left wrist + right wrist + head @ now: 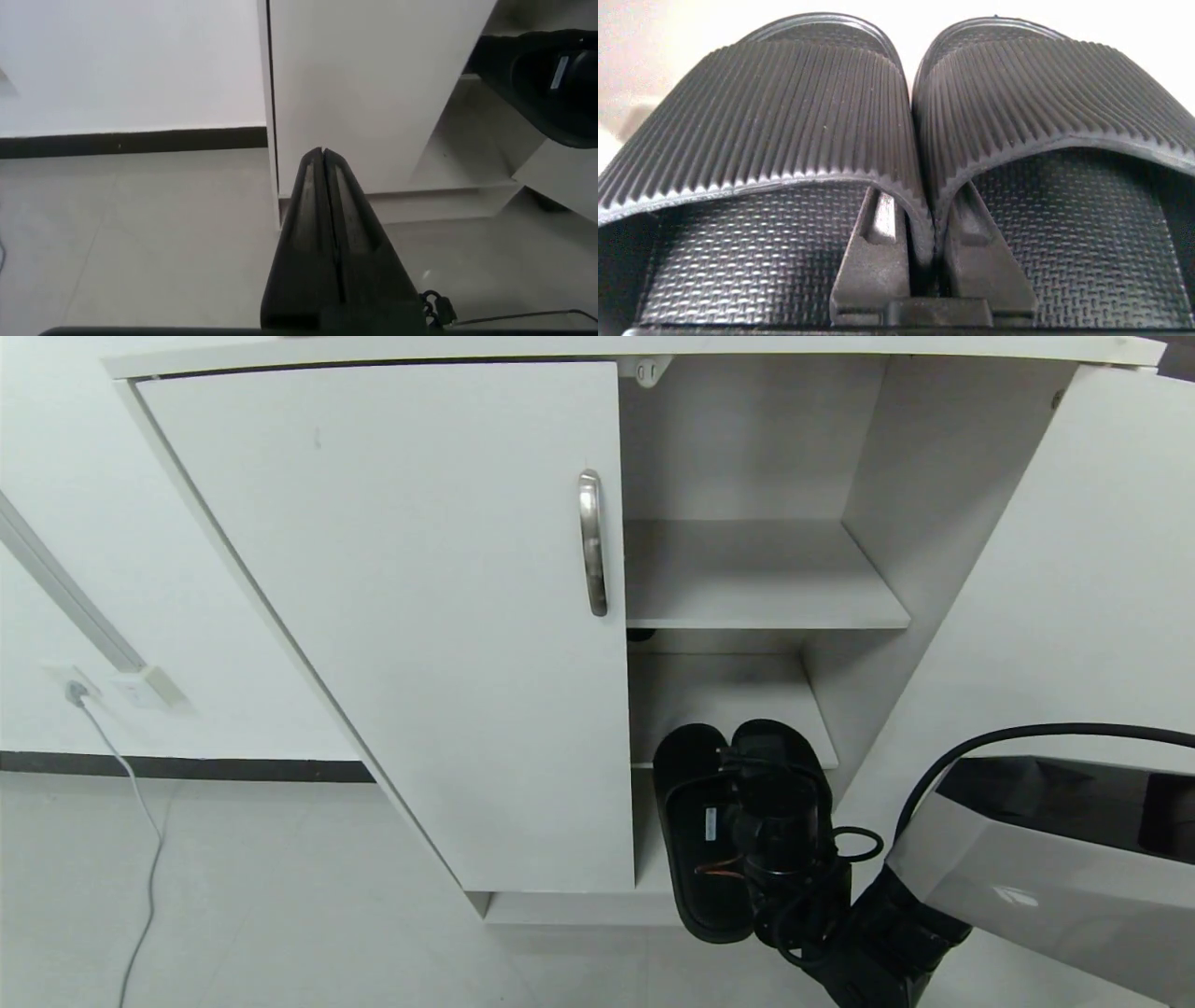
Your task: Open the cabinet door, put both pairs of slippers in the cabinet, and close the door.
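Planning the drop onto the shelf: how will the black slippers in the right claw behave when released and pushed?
Probably light: the right claw carries both slippers by pinching only their inner strap edges. The ribbed straps hold their arch, so likely springy, not floppy. The textured footbed suggests rubber that grips, not slides.

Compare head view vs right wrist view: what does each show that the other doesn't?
Head view: the cabinet, its left door shut with a metal handle, right door swung open, two shelves inside, plus a wall socket with a cable.
Right wrist view: the ribbed straps close up, and the fingers pinching the two slippers' adjoining side walls together.
Both: the pair of black slippers, held by the right gripper at the cabinet's open lower part.
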Controlling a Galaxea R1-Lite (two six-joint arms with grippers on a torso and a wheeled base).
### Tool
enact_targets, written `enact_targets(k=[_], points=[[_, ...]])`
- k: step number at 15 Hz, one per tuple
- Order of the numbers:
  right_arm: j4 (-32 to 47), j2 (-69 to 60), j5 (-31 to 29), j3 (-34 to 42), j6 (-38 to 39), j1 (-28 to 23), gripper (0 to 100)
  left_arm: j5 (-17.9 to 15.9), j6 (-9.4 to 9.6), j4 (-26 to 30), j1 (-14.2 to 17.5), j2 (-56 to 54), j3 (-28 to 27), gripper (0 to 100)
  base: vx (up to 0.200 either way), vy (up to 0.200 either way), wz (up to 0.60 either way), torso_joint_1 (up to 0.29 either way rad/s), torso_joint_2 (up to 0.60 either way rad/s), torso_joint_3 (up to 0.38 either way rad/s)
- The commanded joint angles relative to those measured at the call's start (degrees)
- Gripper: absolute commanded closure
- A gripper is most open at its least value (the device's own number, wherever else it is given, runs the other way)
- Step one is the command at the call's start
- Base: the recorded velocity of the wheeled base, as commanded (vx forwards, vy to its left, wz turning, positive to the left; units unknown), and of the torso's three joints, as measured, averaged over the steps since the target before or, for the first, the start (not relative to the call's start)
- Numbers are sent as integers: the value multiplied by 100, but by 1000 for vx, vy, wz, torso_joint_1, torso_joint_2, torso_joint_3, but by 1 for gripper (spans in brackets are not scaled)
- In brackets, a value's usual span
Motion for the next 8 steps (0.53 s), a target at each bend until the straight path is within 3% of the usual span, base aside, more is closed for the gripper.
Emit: enact_targets(k=[1, 4, 5, 8], points=[[5, 74, 2, -32, -1, -10, 100, -4, 0, -1, 1, 9, 0, 100, 200, 0, 0, 2, 7, 7], [14, 117, 54, -111, -1, -54, 100, 5, 0, -1, 1, 9, 0, 100, 200, 0, 0, 2, 2, 5], [32, 241, 406, -251, -1, -168, 100, 14, 0, -1, 1, 9, 0, 100, 0, 0, 0, 0, 0, 0], [278, 601, 459, -902, -1, -458, 100, 14, 0, -1, 1, 9, 0, 100, 0, 0, 0, 0, 0, 0]])
